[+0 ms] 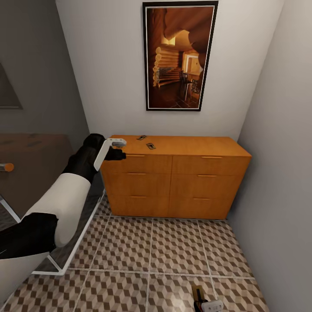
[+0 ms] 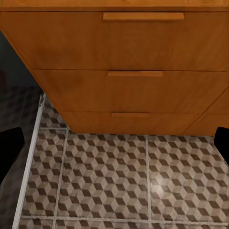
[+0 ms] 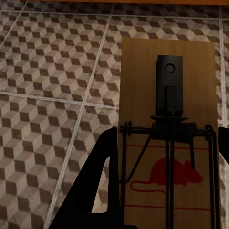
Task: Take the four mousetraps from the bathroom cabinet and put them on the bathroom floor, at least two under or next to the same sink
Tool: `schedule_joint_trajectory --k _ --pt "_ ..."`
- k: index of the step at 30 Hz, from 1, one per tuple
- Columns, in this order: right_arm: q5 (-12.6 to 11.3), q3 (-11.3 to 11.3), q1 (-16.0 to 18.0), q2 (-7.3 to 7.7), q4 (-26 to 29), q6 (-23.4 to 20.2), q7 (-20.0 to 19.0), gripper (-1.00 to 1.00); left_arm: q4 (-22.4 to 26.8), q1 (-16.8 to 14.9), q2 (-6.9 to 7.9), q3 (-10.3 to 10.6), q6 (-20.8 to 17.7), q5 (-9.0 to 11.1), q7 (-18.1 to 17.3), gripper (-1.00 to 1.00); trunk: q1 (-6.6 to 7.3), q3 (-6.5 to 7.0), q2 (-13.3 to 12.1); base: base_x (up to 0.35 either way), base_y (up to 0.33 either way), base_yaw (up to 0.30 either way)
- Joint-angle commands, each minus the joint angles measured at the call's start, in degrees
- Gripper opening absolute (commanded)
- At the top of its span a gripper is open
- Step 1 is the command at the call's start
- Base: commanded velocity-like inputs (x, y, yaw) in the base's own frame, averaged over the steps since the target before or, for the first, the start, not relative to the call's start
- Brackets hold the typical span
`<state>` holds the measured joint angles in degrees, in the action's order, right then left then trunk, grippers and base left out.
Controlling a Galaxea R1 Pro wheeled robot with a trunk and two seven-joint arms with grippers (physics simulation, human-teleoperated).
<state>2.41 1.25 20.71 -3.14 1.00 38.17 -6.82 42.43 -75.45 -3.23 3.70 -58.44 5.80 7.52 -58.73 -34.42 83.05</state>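
Right gripper (image 3: 164,210) gripping a mousetrap (image 3: 167,95) in narrow jaws over bathroom floor (image 3: 52,71); left gripper (image 1: 116,149) hovering at cabinet (image 1: 173,182), jaws wide.

Even soft light, faint floor (image 2: 157,188) glare; renders slightly blurry, source unclear.

Your right gripper (image 1: 207,304) cut off by head view's bottom edge; jaw state unreadable there. Trap (image 3: 167,138) in right wrist view runs off picture's bottom edge; grip on it not clear. Two traps (image 1: 146,142) near cabinet (image 1: 173,180) top's back left corner too small for detail. Your left fingertips (image 2: 9,152) clipped at left wrist view's side edges.
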Motion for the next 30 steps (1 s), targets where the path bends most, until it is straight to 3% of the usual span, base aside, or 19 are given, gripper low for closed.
schedule_joint_trajectory --k 1,21,30 --pt "0.1 0.1 0.0 0.0 0.0 0.2 0.0 -1.0 0.2 0.0 0.07 0.1 -0.2 0.6 0.6 1.0 0.0 -0.05 0.0 0.07 0.0 0.0" --pt "0.1 0.1 0.0 0.12 -0.1 -0.3 0.6 -1.0 0.9 0.0 0.24 0.2 -0.2 0.6 0.6 1.0 0.0 -0.05 0.0 0.287 0.0 0.0" --pt "0.1 0.1 -2.7 0.06 -0.2 -0.9 0.7 -1.0 0.9 0.0 0.24 0.2 -0.2 0.6 0.6 1.0 0.0 -0.05 0.0 0.331 0.0 0.0"
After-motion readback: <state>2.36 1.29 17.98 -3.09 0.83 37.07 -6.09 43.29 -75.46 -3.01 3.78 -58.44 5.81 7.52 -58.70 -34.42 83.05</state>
